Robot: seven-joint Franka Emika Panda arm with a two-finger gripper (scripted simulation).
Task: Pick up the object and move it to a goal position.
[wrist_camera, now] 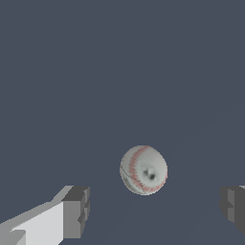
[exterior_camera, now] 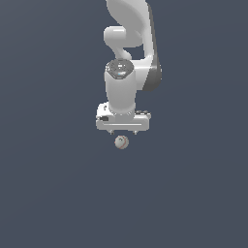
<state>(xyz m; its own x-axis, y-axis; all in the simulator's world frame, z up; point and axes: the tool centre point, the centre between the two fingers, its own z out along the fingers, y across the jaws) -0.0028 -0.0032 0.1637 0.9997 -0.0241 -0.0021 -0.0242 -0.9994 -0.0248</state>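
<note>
The baseball (exterior_camera: 121, 142) is small, off-white, with red stitching, and rests on the dark grey floor. It also shows in the wrist view (wrist_camera: 143, 170). My gripper (exterior_camera: 123, 131) hangs over it, just behind it in the exterior view. In the wrist view the gripper (wrist_camera: 155, 210) is open wide; one fingertip (wrist_camera: 76, 210) and the other fingertip (wrist_camera: 233, 206) stand far apart, with the ball lying ahead of the gap between them, untouched. The gripper holds nothing.
A flat dark grey surface (exterior_camera: 58, 193) fills both views. The white arm (exterior_camera: 128, 43) rises behind the gripper toward the top of the exterior view.
</note>
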